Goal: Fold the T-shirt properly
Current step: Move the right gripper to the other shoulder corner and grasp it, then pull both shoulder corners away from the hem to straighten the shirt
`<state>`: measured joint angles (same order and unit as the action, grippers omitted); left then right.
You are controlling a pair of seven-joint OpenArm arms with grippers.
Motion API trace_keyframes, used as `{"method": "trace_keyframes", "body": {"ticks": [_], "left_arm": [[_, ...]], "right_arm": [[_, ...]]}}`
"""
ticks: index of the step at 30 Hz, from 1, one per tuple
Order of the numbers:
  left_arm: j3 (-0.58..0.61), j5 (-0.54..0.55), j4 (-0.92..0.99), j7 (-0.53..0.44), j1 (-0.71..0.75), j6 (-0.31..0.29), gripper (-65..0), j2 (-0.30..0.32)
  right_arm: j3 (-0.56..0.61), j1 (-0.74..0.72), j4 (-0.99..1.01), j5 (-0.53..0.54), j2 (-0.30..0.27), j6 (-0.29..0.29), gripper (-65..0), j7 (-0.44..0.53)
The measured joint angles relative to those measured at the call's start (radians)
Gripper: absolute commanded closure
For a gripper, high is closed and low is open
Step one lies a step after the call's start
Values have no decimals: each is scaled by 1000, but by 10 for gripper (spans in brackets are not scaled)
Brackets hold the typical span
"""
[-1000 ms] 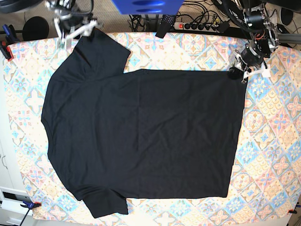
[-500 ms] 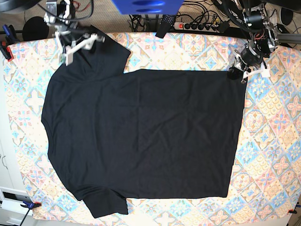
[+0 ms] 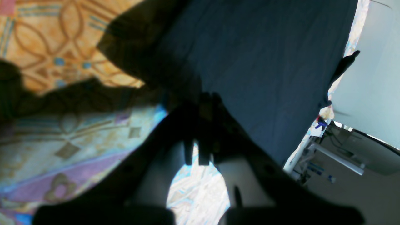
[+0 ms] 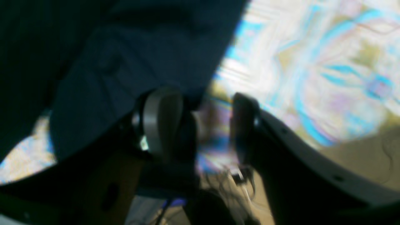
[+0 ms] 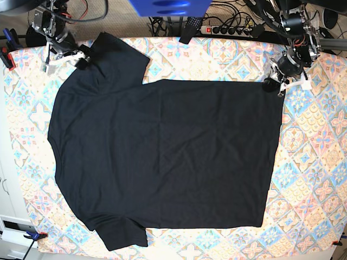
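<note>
In the left wrist view, the left gripper (image 3: pixel 200 131) has its jaws pressed together on the dark edge of the T-shirt (image 3: pixel 256 62), whose fabric spreads away over the patterned tablecloth (image 3: pixel 62 62); the fingers are in deep shadow, so the pinch itself shows only dimly. In the right wrist view, the right gripper (image 4: pixel 203 128) has its jaws parted, with the cloth's blurred pattern visible in the gap; the left-hand finger (image 4: pixel 162 122) lies at the hem of the black sleeve, and no fabric sits between the jaws. In the base view, the T-shirt lies flat and spread out across the middle of the tablecloth (image 5: pixel 314 162), collar side toward the picture's left and bottom hem toward its right. The left gripper (image 5: pixel 279 82) sits at the hem's upper corner, while the right gripper (image 5: pixel 68 57) sits beside the upper sleeve. A power strip (image 5: pixel 227 30) lies behind the table's far edge.
</note>
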<state>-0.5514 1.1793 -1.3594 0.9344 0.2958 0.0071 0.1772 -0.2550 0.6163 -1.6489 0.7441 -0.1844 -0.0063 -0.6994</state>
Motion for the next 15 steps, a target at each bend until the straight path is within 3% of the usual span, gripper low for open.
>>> {"method": "trace_keyframes", "body": {"ticks": [15], "left_arm": [[0, -4, 0, 0, 1, 1, 0, 0]], "right_arm": [[110, -1, -1, -8, -3, 1, -307, 19]]}}
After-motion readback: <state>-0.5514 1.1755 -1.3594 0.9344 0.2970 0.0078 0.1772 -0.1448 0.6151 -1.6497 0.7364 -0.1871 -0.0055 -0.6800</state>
